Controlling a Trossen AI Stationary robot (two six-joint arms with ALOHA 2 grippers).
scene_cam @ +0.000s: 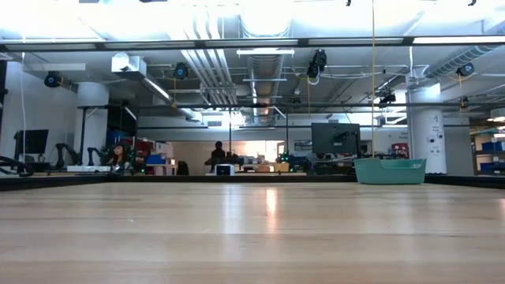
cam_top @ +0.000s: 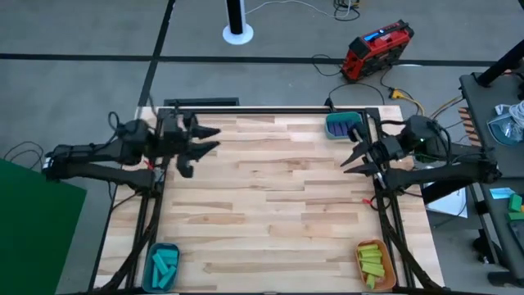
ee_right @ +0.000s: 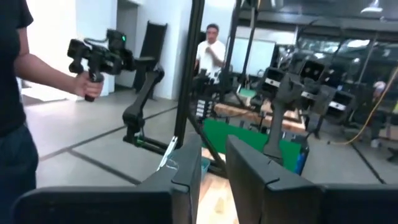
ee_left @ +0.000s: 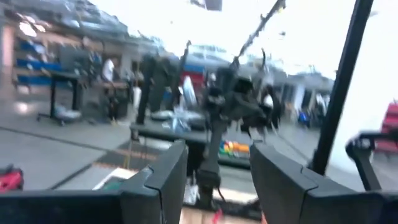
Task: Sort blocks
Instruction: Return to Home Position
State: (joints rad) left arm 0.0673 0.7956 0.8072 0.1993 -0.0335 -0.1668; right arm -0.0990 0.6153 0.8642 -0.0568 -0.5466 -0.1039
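Evidently no block lies loose on the tabletop (cam_top: pixel 270 205). At its near edge, cyan blocks (cam_top: pixel 164 264) sit in the blue bin (cam_top: pixel 162 246) and green blocks (cam_top: pixel 372 262) in the orange bin (cam_top: pixel 359 260), both well in front of the jaws. Farther off, the left arm (cam_top: pixel 123 152) and right arm (cam_top: pixel 417 139) hover at opposite sides with jaws spread and empty. The teal bin (cam_top: pixel 332 123) is just beyond the right arm.

Overhead and table-level views of one table (cam_top: pixel 270 180); wrist views apparently roomward.
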